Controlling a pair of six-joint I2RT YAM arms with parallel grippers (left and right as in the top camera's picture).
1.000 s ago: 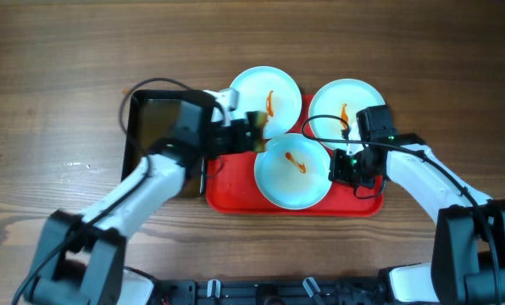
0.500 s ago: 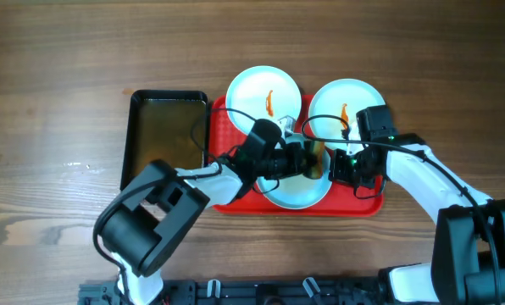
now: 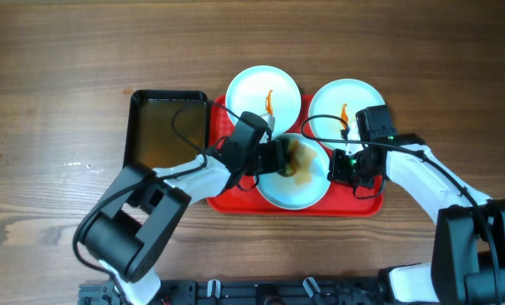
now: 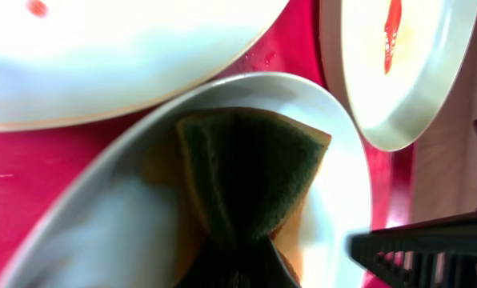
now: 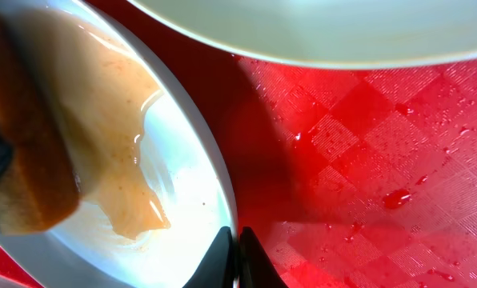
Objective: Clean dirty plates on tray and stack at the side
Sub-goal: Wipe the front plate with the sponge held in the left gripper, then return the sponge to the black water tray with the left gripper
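Observation:
Three pale plates sit on the red tray (image 3: 354,203). The back left plate (image 3: 263,91) and back right plate (image 3: 347,102) each carry an orange-red sauce streak. My left gripper (image 3: 280,158) is shut on a green-and-yellow sponge (image 4: 246,172) pressed onto the front plate (image 3: 299,191), which has a wet brown smear (image 5: 102,120). My right gripper (image 5: 232,240) is shut on the front plate's right rim (image 5: 214,184); it also shows in the overhead view (image 3: 341,165).
A black rectangular bin (image 3: 168,127) with brownish water stands on the wooden table just left of the tray. Water drops lie on the tray's textured base (image 5: 366,160). The back plates overhang the tray's far rim.
My left arm has lowered the sponge from above the plates onto the front plate. The plate's orange streak is now a wet brown smear. My right gripper has not moved.

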